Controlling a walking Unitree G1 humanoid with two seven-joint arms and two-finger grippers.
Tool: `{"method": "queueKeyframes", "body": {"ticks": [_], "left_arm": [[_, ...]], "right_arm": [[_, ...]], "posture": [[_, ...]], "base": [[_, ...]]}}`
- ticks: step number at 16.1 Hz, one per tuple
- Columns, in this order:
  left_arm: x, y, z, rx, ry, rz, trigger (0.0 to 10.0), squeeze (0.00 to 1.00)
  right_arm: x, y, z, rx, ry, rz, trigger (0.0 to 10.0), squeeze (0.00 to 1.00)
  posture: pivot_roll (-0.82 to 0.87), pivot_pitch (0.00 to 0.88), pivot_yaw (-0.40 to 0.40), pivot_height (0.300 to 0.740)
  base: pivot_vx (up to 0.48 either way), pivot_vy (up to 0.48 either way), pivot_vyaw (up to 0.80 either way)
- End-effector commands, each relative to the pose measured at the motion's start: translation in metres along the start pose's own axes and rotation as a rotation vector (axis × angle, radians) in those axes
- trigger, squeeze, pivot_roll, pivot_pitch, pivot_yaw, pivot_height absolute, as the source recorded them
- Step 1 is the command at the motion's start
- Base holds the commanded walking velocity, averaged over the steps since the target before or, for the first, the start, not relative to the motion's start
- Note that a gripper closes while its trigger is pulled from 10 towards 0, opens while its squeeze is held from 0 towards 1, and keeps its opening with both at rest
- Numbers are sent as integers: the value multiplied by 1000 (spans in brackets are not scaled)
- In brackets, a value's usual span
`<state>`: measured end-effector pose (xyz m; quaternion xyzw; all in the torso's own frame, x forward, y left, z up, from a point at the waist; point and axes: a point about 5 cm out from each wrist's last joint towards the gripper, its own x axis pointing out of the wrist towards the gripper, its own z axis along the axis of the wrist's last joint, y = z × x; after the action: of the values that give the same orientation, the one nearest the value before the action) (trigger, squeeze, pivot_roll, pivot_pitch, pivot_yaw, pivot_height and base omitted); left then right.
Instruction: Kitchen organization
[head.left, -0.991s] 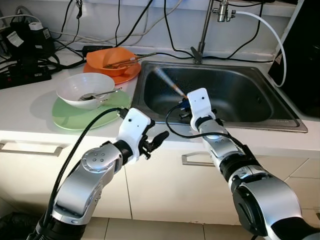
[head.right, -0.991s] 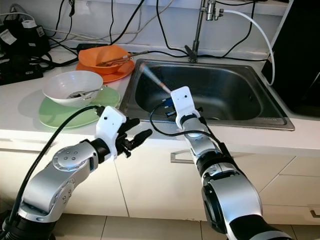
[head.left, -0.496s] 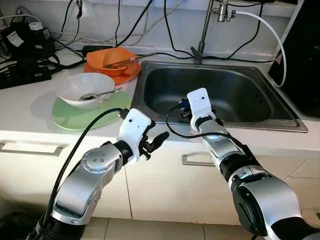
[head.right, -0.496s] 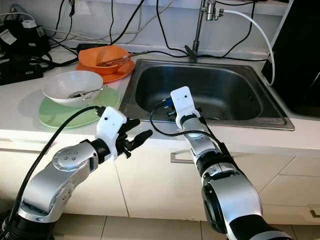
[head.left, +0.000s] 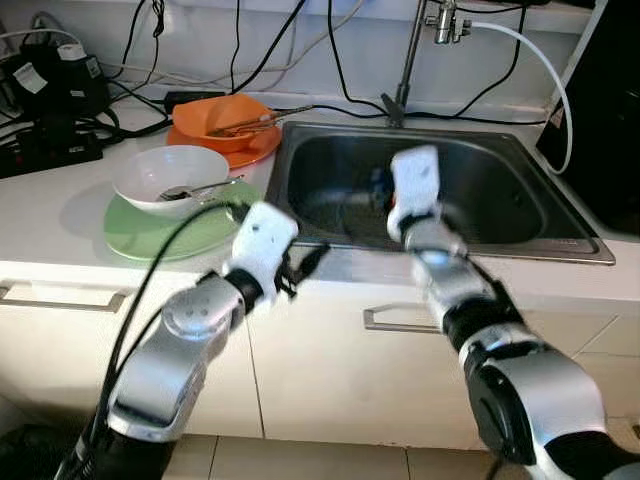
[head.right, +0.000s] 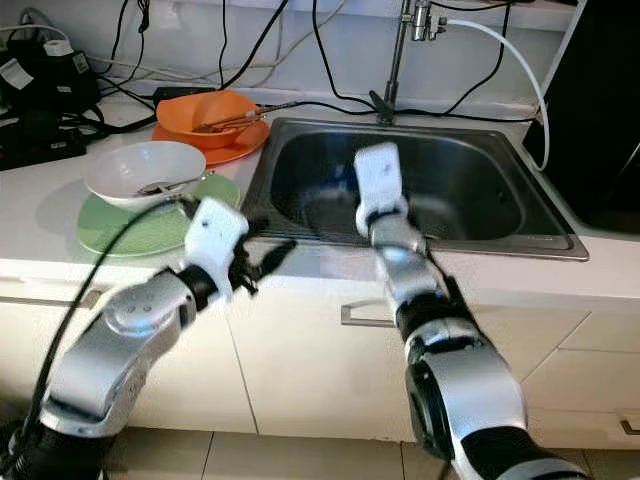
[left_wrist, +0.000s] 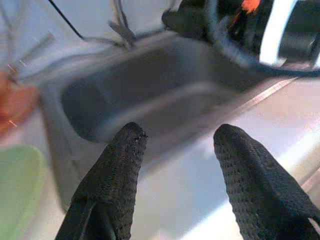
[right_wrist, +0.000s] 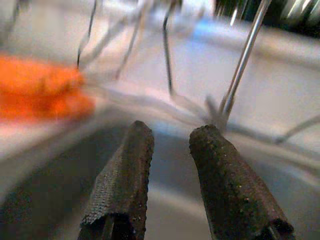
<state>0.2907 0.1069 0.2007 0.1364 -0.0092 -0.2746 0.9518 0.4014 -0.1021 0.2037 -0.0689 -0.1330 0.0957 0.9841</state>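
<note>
A steel sink (head.left: 500, 205) is set into the white counter. Left of it, a white bowl (head.left: 170, 175) with a spoon sits on a green plate (head.left: 150, 238). Behind that, an orange bowl (head.left: 222, 118) holding chopsticks rests on an orange plate. My left gripper (left_wrist: 177, 132) is open and empty, hovering at the counter's front edge by the sink's near left corner. My right gripper (right_wrist: 170, 132) is open with nothing between its fingers. It is over the sink basin, pointing toward the faucet (right_wrist: 240, 65). Both arms are motion-blurred.
Black power strips and cables (head.left: 50, 100) crowd the counter's back left. A white hose (head.left: 540, 60) curves from the faucet toward a dark appliance (head.left: 600, 110) at the right. Cabinet drawers with handles (head.left: 385, 320) run below the counter.
A thin orange-tipped stick blurred beside my right gripper a second ago has gone from sight. Both arms have since risen, the right one reaching farther over the sink.
</note>
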Motion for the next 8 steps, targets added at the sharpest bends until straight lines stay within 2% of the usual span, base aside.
{"method": "queueKeyframes", "body": {"ticks": [1, 3, 4, 5, 6, 7, 8], "left_arm": [[3, 5, 5, 41, -34, 45, 10000, 0], [4, 9, 11, 96, -63, 89, 10000, 0], [4, 13, 14, 138, -70, 147, 10000, 0], [4, 16, 16, 175, -70, 180, 10000, 0], [5, 20, 19, 262, -65, 219, 10000, 0], [5, 21, 18, 314, -46, 234, 10000, 0], [6, 23, 17, 337, -36, 245, 10000, 0]], "right_arm": [[7, -2, 26, 32, -123, 0, 10000, 0], [5, 2, 31, 67, -161, 15, 10000, 0], [2, 5, 31, 91, -173, 21, 10000, 0], [-1, 6, 28, 105, -172, 23, 10000, 0], [-6, 9, 20, 134, -150, 22, 10000, 0], [-10, 10, 13, 147, -124, 17, 10000, 0], [-12, 10, 10, 148, -112, 17, 10000, 0]], "posture": [[172, 25, -10, 740], [164, 30, -17, 740], [163, 31, -18, 740], [162, 32, -21, 740], [160, 33, -22, 740], [159, 33, -24, 740], [159, 34, -23, 740]], "base": [[0, 0, 0], [0, 0, 0], [0, 0, 0], [0, 0, 0], [0, 0, 0], [0, 0, 0], [0, 0, 0]]}}
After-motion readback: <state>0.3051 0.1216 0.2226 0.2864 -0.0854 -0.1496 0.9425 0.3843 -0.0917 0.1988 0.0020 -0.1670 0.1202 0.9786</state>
